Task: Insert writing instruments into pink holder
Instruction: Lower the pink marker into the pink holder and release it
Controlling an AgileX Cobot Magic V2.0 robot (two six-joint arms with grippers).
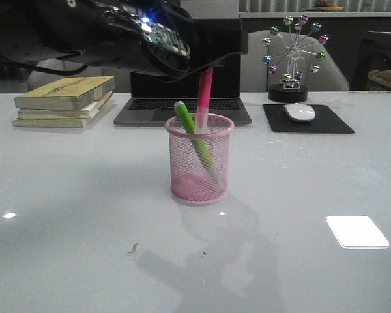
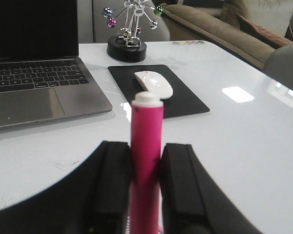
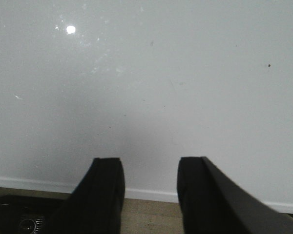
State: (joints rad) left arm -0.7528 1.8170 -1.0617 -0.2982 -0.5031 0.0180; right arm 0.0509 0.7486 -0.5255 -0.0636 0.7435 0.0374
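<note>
Your pink holder (image 1: 199, 160) stands upright at mid-table with one of two writing instruments home: the green marker (image 1: 194, 138) leans inside the mesh, its upper end poking above the rim on the left side. The pink marker (image 1: 204, 96) hangs nearly upright over the cup's mouth, its lower end at or just inside the rim; how deep it reaches you cannot tell from the front view. Your left gripper (image 2: 146, 187) is clamped on that marker, a black finger pressed to each side of the barrel, the whitish cap end pointing away from the wrist. By this reckoning you are past halfway: what remains is to lower, let go and lift clear. Your right gripper (image 3: 149, 187) holds nothing, its fingers spread over bare table near the edge. Behind the cup sit a laptop (image 1: 182, 98), a stack of books (image 1: 63, 100) to the left, and to the right a white mouse (image 1: 300, 112) on its black pad (image 1: 306, 119), with a beaded desk ornament (image 1: 290, 55) beyond.
</note>
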